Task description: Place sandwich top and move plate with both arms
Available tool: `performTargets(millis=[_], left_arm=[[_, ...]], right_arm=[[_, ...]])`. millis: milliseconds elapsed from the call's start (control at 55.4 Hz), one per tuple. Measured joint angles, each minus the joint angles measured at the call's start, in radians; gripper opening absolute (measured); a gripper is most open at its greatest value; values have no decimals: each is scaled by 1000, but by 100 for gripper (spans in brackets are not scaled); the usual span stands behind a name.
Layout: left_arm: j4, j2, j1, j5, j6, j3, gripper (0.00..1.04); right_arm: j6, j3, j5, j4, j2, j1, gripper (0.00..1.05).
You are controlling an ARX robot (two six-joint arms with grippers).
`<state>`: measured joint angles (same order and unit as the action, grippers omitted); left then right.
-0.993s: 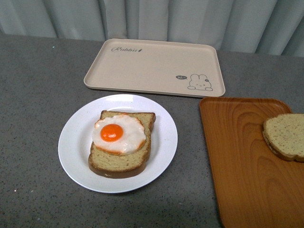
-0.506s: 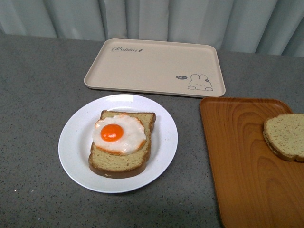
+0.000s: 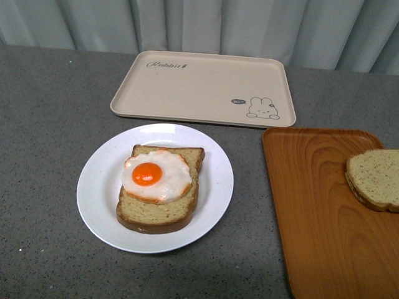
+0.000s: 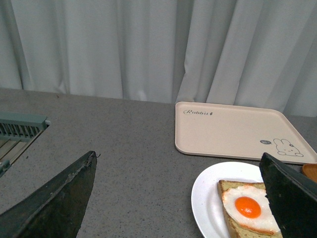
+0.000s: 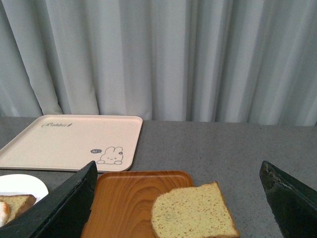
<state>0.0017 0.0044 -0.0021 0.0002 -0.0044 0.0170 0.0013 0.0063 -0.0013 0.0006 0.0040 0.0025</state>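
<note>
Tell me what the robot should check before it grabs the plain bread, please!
1. Right gripper open: ok.
2. Left gripper open: ok.
3. Plain bread slice lying free on the wooden tray: ok.
4. Fried egg sitting on the lower slice, on the white plate: ok.
5. Right gripper's height over the plain slice: cannot tell.
6. Sandwich topped: not ok, not yet done.

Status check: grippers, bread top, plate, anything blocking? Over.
Left gripper and right gripper open, both empty. Sandwich top lying on wooden tray, untouched. Plate holds egg slice, uncovered. No obstruction seen between them.
</note>
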Motion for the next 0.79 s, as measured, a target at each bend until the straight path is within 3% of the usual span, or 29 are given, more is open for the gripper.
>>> performTargets(millis=[90, 163, 199, 253, 361, 469, 632, 794], left_arm=[[0, 0, 0, 0, 0, 0, 98], [0, 0, 0, 0, 0, 0, 98], [0, -1, 0, 0, 0, 0, 98], [0, 0, 0, -1, 0, 0, 98], [0, 0, 0, 0, 0, 0, 98], [0, -1, 0, 0, 0, 0, 98], [0, -1, 0, 0, 0, 0, 98], [0, -1, 0, 0, 0, 0, 98]], right_arm=[[0, 0, 7, -1, 1, 1, 96], [-1, 18, 220, 13, 90, 5, 96], [4, 34, 312, 108, 225, -87, 96], [16, 66, 300, 245, 406, -225, 96], [44, 149, 186, 435, 697, -380, 96], [103, 277, 47, 467, 993, -504, 96], [172, 453, -200, 341, 1336, -626, 96], [209, 619, -505, 129, 1582, -642, 96]])
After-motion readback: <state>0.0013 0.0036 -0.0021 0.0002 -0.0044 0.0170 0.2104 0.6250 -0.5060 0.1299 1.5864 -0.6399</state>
